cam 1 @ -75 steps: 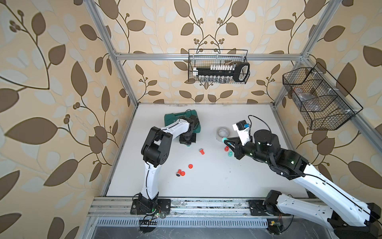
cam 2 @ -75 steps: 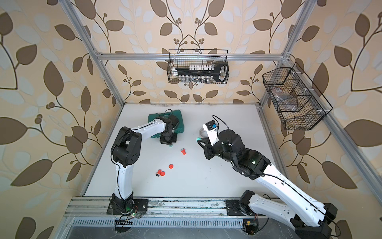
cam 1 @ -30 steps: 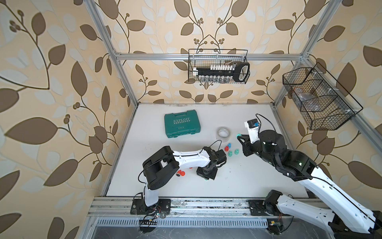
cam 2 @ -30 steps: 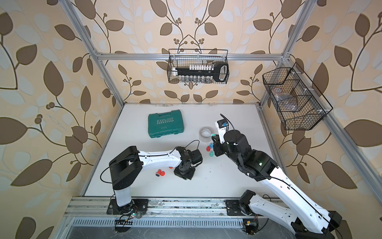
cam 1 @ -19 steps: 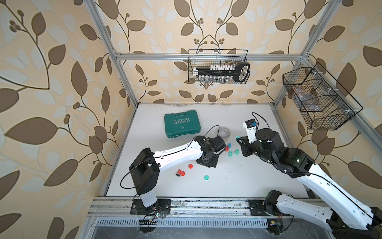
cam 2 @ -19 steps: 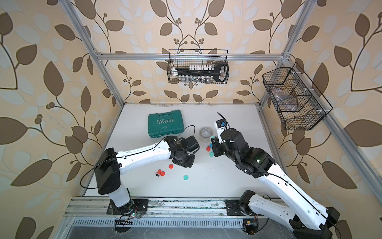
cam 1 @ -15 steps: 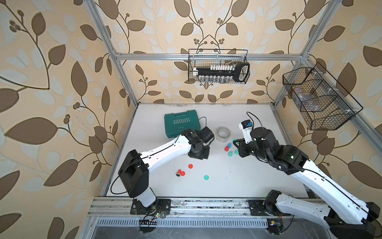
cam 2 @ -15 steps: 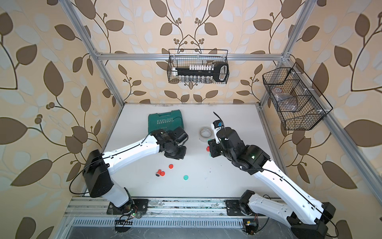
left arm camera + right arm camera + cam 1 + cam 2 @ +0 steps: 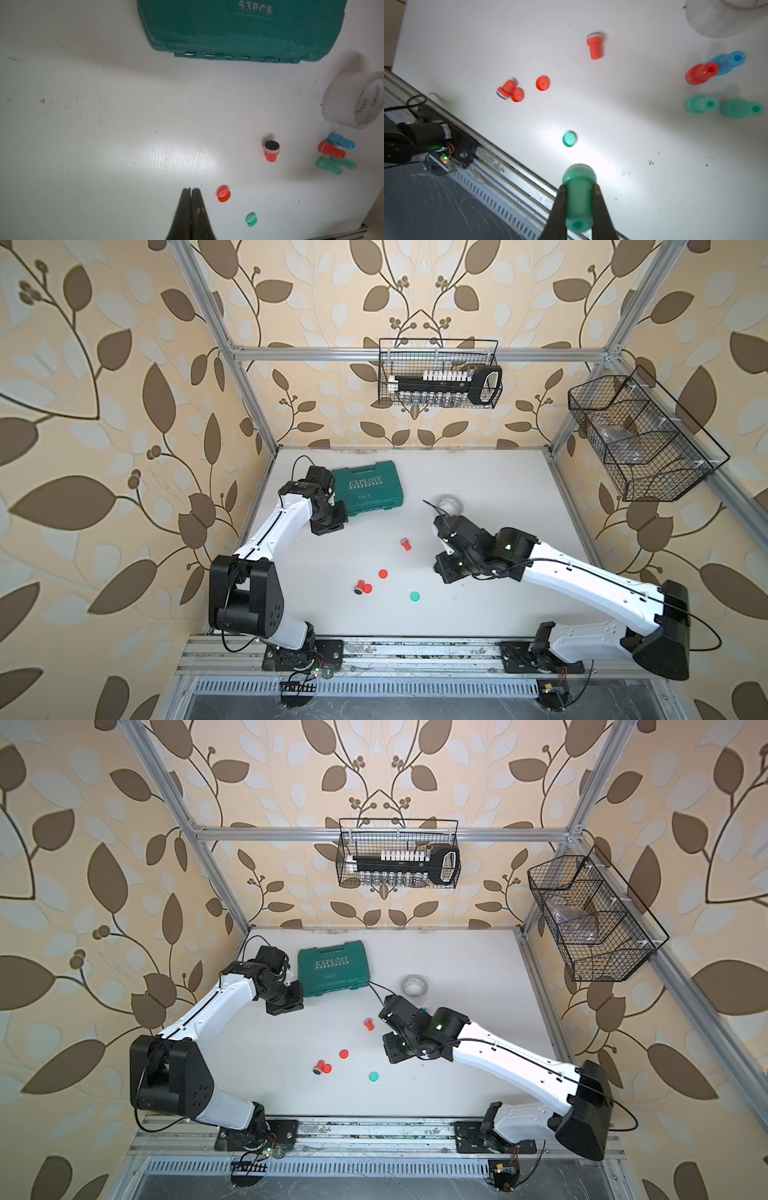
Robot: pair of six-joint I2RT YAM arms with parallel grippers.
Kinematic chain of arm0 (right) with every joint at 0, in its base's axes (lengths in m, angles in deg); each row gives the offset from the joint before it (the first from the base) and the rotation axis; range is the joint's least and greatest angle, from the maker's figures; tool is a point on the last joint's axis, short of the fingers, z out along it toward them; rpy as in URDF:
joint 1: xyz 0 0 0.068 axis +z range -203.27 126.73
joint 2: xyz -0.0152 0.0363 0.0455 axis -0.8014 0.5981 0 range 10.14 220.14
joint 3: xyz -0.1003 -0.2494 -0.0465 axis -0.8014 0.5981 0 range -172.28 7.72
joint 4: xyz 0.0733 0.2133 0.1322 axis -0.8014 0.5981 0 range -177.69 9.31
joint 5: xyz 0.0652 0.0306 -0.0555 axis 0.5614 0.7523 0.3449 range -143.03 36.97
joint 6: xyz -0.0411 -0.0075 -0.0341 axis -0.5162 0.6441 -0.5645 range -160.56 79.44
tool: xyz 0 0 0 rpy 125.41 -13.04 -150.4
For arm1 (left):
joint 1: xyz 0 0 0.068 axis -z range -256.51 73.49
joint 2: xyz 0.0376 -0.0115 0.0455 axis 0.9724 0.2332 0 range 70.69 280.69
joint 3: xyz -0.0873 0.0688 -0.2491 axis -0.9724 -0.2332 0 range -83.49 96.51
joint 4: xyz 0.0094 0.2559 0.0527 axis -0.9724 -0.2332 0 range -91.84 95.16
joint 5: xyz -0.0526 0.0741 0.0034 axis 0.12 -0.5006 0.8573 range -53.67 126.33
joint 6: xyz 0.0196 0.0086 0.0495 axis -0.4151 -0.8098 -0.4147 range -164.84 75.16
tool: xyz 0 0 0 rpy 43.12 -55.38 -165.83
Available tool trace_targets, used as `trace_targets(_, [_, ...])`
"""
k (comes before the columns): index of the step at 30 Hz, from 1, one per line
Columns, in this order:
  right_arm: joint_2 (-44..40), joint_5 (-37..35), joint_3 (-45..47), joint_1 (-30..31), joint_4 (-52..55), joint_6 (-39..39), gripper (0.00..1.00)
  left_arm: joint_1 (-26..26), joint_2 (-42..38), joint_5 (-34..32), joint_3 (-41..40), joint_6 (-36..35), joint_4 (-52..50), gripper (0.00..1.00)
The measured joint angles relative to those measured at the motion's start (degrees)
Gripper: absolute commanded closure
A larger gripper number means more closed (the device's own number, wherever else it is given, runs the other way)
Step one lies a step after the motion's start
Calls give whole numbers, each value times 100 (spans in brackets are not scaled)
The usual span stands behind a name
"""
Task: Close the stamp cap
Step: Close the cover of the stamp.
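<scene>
From above, in both top views: shows the left gripper point(image 9: 329, 526) drawn back to the far left, just beside the near left corner of the teal case point(image 9: 368, 487), no longer over the middle of the white table point(image 9: 498, 605) as half a second ago. Shows the right gripper point(image 9: 446, 572) shifted nearer, right of centre. Leaves the green cap point(image 9: 414, 596) flat in its former spot, near-centre, apart from both arms. Same for the red stamp on its side point(image 9: 405, 544), the loose red cap point(image 9: 382, 573) and the red stamp-and-cap pair point(image 9: 363, 587). Cannot tell either grip from here.

Left wrist view: finds two dark tapered fingers pressed together, holding nothing, over a smooth tabletop with faint scuffs. Beyond them: the moulded hard-plastic case lid marked "53PCS" with a row of metal hinge pins, a translucent tape roll point(image 9: 353, 99), and a cluster of four plastic stamps point(image 9: 330, 150), one blue, one red, two green.

Right wrist view: finds slim dark fingers clamped on the stem of a green stamp point(image 9: 579, 199). Glossy plastic, a cylinder flaring to a wider collar with a pale rim, uncapped, lifted above the table's near edge. Green cap a small flat disc on the table beyond, not touching the stamp.
</scene>
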Motion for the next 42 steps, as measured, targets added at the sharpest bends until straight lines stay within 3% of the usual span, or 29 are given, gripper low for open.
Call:
trace_targets(17, [2232,101,-66,734,-704,-4,100,-337,42,579,-468,-28,651,96])
trace_targets(42, [2579,-116,-83,761,-920,-101,100,-374,39,769,-468,-7,765,93])
